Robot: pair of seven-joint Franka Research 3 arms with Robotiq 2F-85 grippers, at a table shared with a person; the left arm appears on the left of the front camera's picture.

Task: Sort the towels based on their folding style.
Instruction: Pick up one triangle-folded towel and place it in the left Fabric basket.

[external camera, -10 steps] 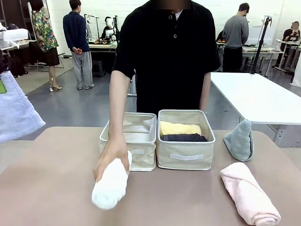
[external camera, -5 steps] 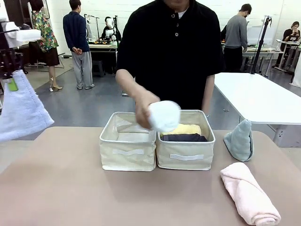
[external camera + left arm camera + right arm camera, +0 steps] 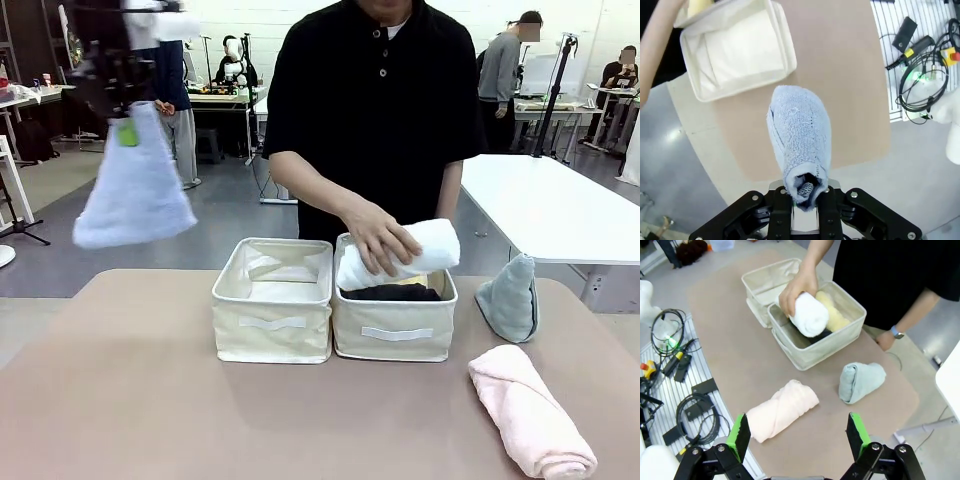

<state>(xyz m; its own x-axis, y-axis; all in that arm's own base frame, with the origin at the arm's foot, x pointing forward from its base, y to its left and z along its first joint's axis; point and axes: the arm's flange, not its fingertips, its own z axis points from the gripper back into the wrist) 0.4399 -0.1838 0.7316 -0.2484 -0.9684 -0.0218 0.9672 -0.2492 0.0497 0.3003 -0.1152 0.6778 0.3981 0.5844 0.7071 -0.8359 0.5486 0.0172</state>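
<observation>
As the sorting stands: we hold one cone aloft, three rolls sit in a bin, and two towels wait on the table.
Left gripper: fingers pinched shut on the tip of the light blue towel, which hangs below them as a loose cone, high at ten o'clock from the bins.
Right gripper: fingers spread wide with nothing between them, hovering above the pink towel.
Person's hand: lays the white towel into the right bin, over the yellow towel and the dark grey towel.
Left bin: we see only cream lining inside; we judge the cones belong there.
Grey-green towel: stands upright as a cone at three o'clock of the right bin, just beside it.
Pink towel, place: lies rolled at five o'clock of the right bin, near our edge.
Handling: we judge the terry light, soft and floppy, neither fragile nor slippery; the fold is what can come undone.
Where to grip: a cone by its tip, as we do now; a roll across its middle, so the layers are clamped together.
Surface: the table is flat, tan and matt; cloth should not slide on it.
Room: an open workshop with a grey floor, a white table at two o'clock, and people at benches far off.
</observation>
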